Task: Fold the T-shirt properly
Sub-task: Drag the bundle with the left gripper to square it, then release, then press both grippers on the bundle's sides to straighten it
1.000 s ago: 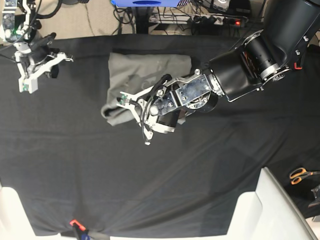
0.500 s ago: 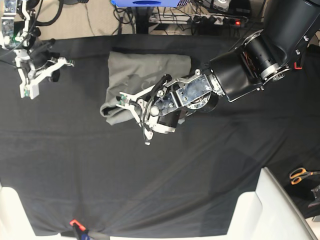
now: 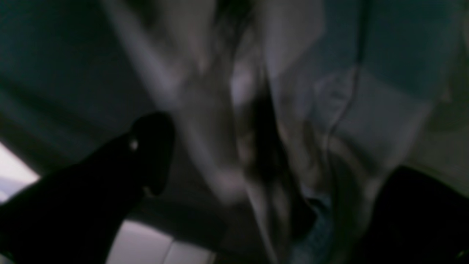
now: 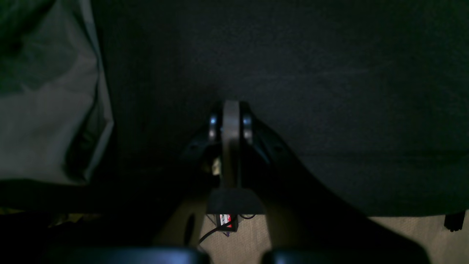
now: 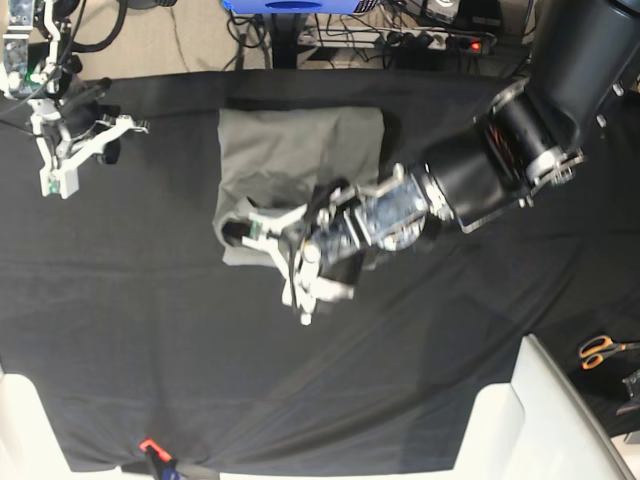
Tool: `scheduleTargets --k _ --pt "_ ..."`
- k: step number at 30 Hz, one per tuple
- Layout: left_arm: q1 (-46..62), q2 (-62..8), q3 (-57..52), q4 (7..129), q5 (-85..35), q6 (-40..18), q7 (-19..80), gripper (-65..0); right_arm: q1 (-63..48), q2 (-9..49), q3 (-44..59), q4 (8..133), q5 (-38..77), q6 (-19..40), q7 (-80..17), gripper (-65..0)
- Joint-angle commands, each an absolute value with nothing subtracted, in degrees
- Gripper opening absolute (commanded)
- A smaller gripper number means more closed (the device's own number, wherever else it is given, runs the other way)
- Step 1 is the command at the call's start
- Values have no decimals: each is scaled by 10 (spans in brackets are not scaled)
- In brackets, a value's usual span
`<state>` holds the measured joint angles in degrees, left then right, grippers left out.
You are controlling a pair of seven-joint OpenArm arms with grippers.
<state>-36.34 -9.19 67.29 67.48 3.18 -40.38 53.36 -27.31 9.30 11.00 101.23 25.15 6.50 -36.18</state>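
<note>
Left gripper [image 5: 268,262] swings toward shirt [image 5: 300,150] near edge, fingers spread, hem released; right gripper [image 5: 75,155] idle, closed.

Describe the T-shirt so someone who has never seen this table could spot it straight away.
A black table cloth covers the whole table; look at its far middle part, just ahead of the left gripper. There lies the T-shirt, a plain grey garment folded into a rough rectangle with a rumpled near edge. It is the only pale fabric on the dark cloth.
</note>
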Motion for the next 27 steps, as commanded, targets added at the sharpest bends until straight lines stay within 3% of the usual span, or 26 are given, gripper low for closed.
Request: scheduleTargets --k 1,8,17,19,22,23,27 --pt "-395 -87 667 684 40 -400 538 -148 -273 98 112 1025 255 65 -351 -648" --pt "-439 -80 615 735 36 -400 575 -151 -280 98 111 1025 255 65 -351 -648" --pt "-322 -103 560 851 36 -400 625 -174 -289 98 110 1032 255 69 -351 -648" --pt "-265 -112 492 916 36 -400 640 -276 -297 98 109 1040 255 69 -350 -648" --pt "-171 -130 407 1025 42 -400 642 -591 -305 101 90 1061 254 69 -349 -648" --pt "-144 -134 384 1048 42 -400 641 -650 -310 101 83 1067 254 69 -349 -648" --pt "-34 -136 305 1087 43 -400 638 -650 -309 124 13 1080 253 80 -349 -648"
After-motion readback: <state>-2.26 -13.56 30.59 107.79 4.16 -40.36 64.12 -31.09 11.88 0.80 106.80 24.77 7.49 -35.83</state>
